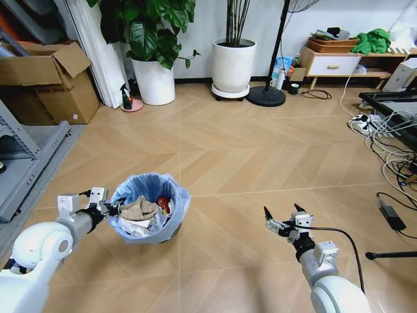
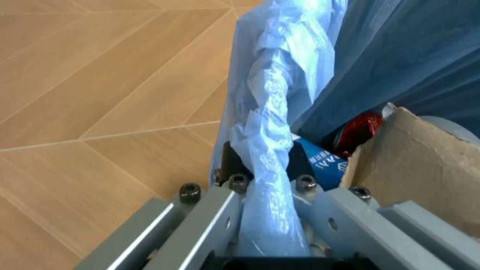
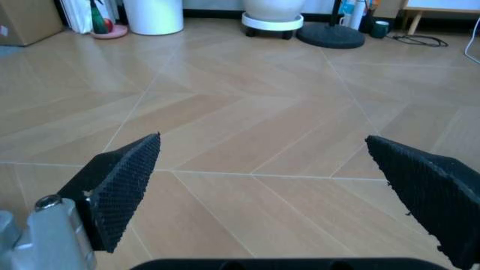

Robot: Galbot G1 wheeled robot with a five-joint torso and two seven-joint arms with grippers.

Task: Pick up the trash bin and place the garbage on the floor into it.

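A cardboard box (image 1: 45, 81) sits upper left, two white plant pots (image 1: 233, 65) along the far wall, a fan base (image 1: 265, 96) beside them, and what looks like tangled cables (image 1: 391, 150) at right.

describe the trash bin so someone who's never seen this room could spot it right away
On the wood floor, well in front of the two white plant pots by the far wall, the left gripper is clamped on the rim of the trash bin. It is small and round, lined with a crinkled light-blue bag, and holds brown paper and a red wrapper, unlike the tall white pots.
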